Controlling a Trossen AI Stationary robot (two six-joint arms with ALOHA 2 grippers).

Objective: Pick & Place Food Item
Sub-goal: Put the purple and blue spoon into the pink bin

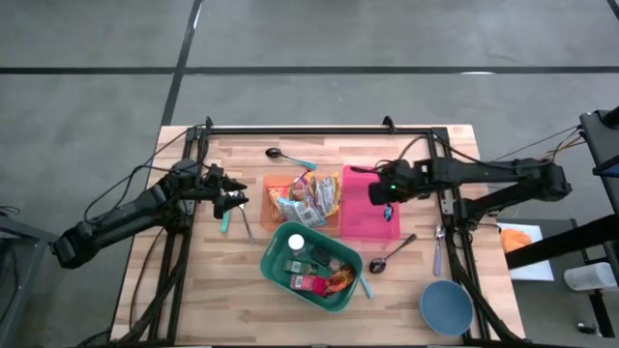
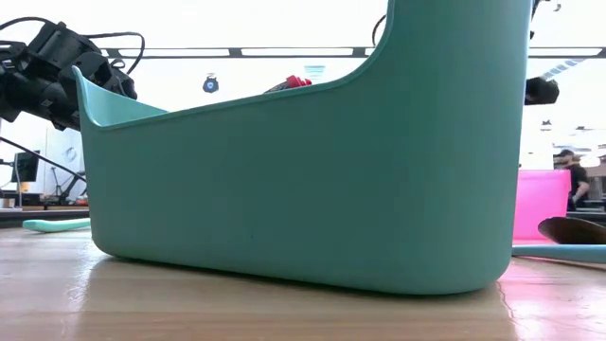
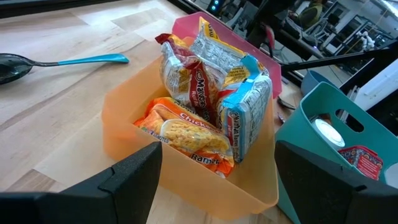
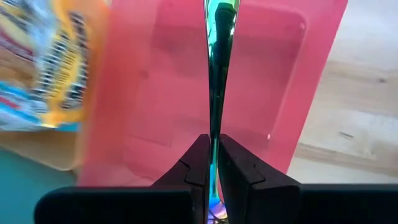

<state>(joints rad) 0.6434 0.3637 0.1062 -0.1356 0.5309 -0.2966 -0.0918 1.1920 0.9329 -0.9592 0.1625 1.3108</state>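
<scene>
Right pincer (image 4: 212,163) clamped on a thin shiny spoon (image 4: 217,81), above the pink bin (image 4: 261,74), apparently positioned for release there. Left pincer (image 1: 232,200) parted, idle beside the orange bin (image 3: 186,180).

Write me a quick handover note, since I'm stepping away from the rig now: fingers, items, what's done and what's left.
Right gripper: fingers shut on a thin shiny spoon, held above the empty pink bin.
Left gripper: fingers open, holding nothing, waiting beside the orange bin.
Orange bin holds several ramen packets. Teal caddy holds other packaged items.
Done: one spoon picked and carried over the pink bin.
Left: probably release it there; the ramen packets remain unmoved in the orange bin.
</scene>
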